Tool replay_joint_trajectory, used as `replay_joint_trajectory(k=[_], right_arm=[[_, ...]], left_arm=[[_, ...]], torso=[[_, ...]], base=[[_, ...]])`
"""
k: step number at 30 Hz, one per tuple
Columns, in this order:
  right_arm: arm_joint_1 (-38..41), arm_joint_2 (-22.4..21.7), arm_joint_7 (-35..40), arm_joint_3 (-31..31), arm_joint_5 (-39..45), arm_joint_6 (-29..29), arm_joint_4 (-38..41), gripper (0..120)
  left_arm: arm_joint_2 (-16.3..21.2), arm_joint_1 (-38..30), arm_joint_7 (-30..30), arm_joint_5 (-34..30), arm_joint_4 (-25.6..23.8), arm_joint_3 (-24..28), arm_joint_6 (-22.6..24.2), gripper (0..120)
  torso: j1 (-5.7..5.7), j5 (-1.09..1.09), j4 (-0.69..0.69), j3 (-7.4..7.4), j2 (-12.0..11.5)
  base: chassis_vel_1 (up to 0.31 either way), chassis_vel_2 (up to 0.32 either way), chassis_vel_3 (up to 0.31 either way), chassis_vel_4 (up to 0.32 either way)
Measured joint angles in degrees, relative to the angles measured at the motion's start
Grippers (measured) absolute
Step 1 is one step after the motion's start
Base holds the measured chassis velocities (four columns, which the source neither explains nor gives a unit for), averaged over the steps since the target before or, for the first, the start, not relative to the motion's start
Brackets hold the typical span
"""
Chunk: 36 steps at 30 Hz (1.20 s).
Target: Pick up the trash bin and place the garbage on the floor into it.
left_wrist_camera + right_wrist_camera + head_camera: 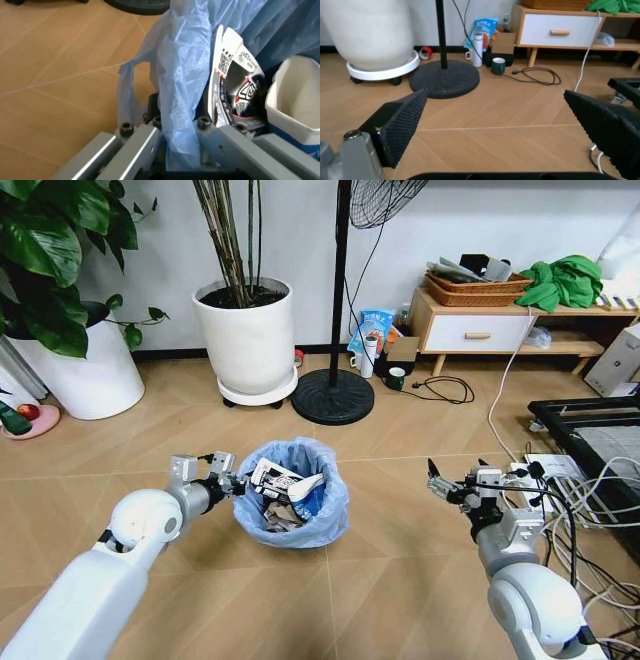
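Left gripper (226, 477): clamped on bag-lined rim of trash bin (325, 520), at its left side. Bin on floor, centre of head view, holding garbage (283, 485): printed packet, white cup, crumpled paper. Right gripper (452, 486): idle above bare floor right of bin, fingers wide apart, empty. No loose litter visible nearby; collection judged largely complete.

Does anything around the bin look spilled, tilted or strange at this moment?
Nothing is spilled. The trash bin stands upright on the floor with garbage inside. The left gripper is clamped on its bag-covered rim. The right gripper hangs open and empty, apart from it.
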Motion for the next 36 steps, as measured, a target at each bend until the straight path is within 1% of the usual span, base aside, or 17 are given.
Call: replay_joint_trajectory(k=[9, 16, 23, 36], right_arm=[[-0.64, 0.58, -0.65, -0.17, -1.28, 0.30, 0.11, 100], [-0.94, 0.62, -0.80, -0.03, -1.85, 0.37, 0.32, 100], [-1.11, 0.83, -1.08, -0.18, -2.49, 0.72, -0.32, 100], [-1.01, 0.24, -1.69, -0.37, -2.47, 1.11, -0.69, 100]], left_arm=[[0.32, 0.90, 0.00, 0.00, -0.46, -0.82, 0.00, 0], [0.74, 1.72, 0.02, -0.12, -1.13, -1.52, 0.00, 0], [1.12, 2.63, 0.02, -0.11, -1.78, -2.03, 0.00, 0], [1.44, 3.48, 0.17, -0.15, -2.14, -2.68, 0.00, 0]], torso=[[0.00, -0.02, 0.02, 0.00, 0.00], [0.00, 0.01, -0.01, 0.00, 0.00], [0.00, 0.00, 0.00, 0.00, 0.00], [0.00, 0.00, 0.00, 0.00, 0.00]], base=[[0.086, 0.085, -0.086, -0.087], [0.055, 0.055, -0.067, -0.073], [0.084, 0.084, -0.063, -0.070], [0.109, 0.112, -0.121, -0.112]])
